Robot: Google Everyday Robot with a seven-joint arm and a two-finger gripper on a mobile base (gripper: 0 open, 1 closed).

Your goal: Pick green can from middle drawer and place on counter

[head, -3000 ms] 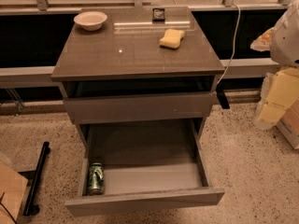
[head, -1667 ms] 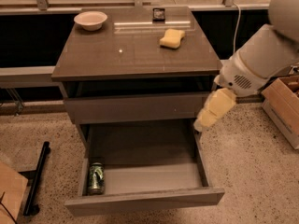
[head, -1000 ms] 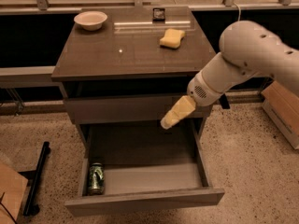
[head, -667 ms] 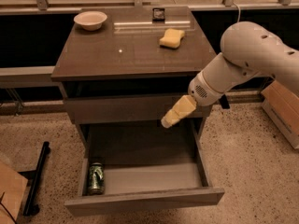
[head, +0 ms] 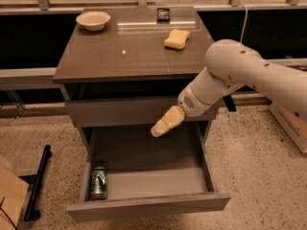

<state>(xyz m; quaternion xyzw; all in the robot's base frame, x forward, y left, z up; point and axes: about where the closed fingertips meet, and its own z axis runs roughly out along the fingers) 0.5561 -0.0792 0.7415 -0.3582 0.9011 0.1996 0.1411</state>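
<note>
Gripper [head: 157,131] over middle drawer [head: 144,206]; green can [head: 98,182] beside left wall

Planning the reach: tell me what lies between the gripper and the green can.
In the camera view, only bare middle drawer floor lies between the gripper, above the drawer's rear, and the green can at front left.

Cream claw [head: 159,129] over grey-brown middle drawer [head: 148,206], green can [head: 98,182], yellow sponge [head: 177,38], speckled floor [head: 259,166]

counter [head: 134,63]: bowl [head: 93,20], sponge [head: 176,38], dark obj [head: 163,14]
</note>
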